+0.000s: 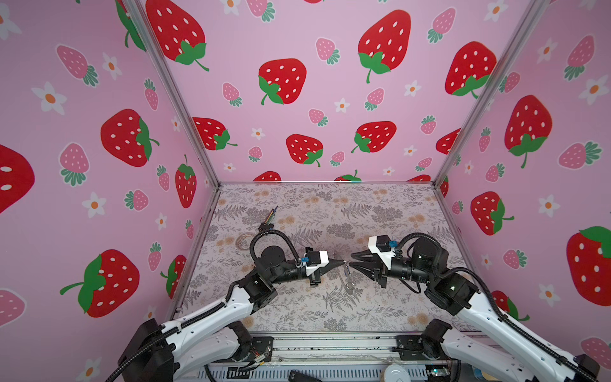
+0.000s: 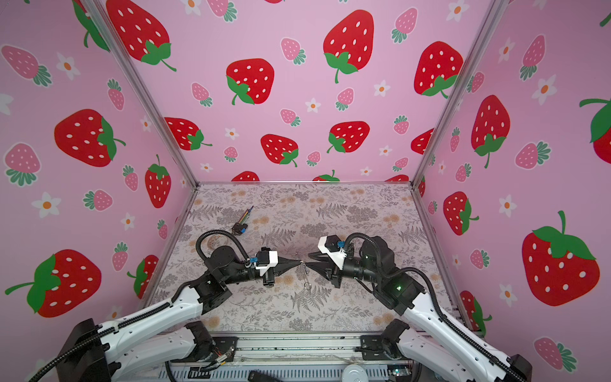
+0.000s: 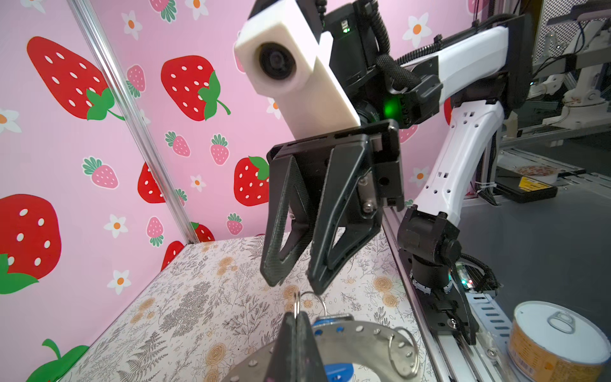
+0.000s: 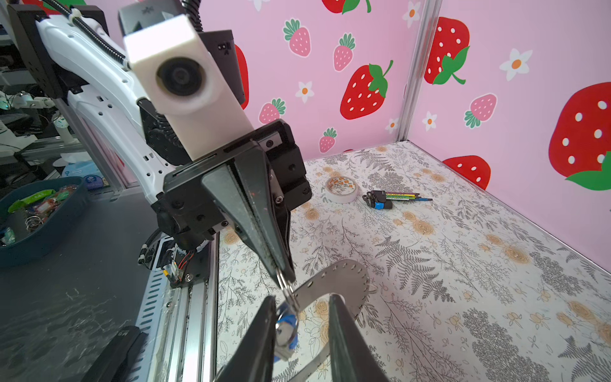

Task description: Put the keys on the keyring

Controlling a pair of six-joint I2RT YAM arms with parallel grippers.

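Observation:
My left gripper (image 3: 297, 316) is shut on a small wire ring (image 3: 296, 302) above the table; its tip shows in both top views (image 1: 344, 262) (image 2: 301, 263). From that wire ring hang the keys (image 4: 286, 330), a blue tag with a small silver key. The keyring (image 3: 357, 340), a flat grey metal ring with holes round its rim, lies just behind and under the tips (image 4: 347, 277). My right gripper (image 4: 301, 299) faces the left one tip to tip (image 1: 351, 259). It is open, with the keys between its fingers, close to one finger (image 4: 261, 327).
A second small wire ring (image 3: 401, 350) hangs in the keyring's rim. A pale tape roll (image 4: 341, 189) and a black-and-blue plug with coloured wires (image 4: 380, 200) lie at the back left. A tin can (image 3: 558, 340) stands beyond the front rail.

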